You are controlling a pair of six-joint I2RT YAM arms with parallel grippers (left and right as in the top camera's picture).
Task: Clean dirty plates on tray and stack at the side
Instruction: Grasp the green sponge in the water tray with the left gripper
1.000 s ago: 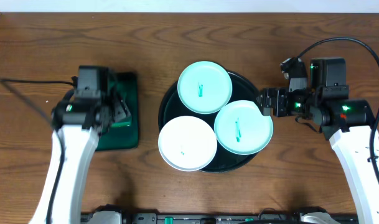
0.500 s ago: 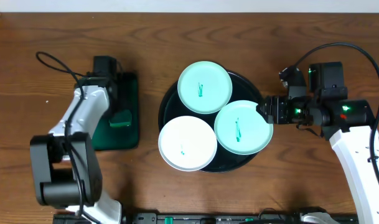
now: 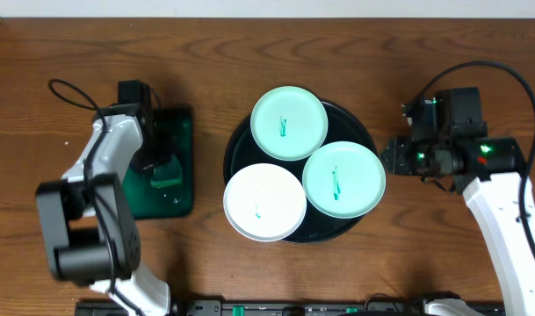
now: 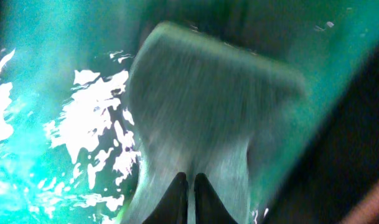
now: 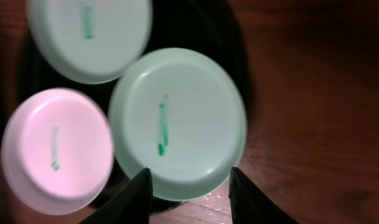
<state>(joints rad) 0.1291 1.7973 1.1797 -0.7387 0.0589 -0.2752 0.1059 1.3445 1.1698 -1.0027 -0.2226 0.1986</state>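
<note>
While three plates (image 3: 342, 180) sit on the black tray (image 3: 233, 151), I see my right claw (image 5: 189, 173) spread beside one plate and my left claw (image 4: 189, 179) pressed together over a green pad (image 4: 201, 106).

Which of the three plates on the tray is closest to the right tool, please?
The mint-green plate at the tray's right edge; the second mint-green plate and the white plate sit farther left.

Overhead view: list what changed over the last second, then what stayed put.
The left arm swung round and the left gripper came down onto the dark green tray. The right gripper, jaws open, drew back rightward from the rim of the near mint plate. That plate, the far mint plate, the white plate and the black tray kept their places.
</note>
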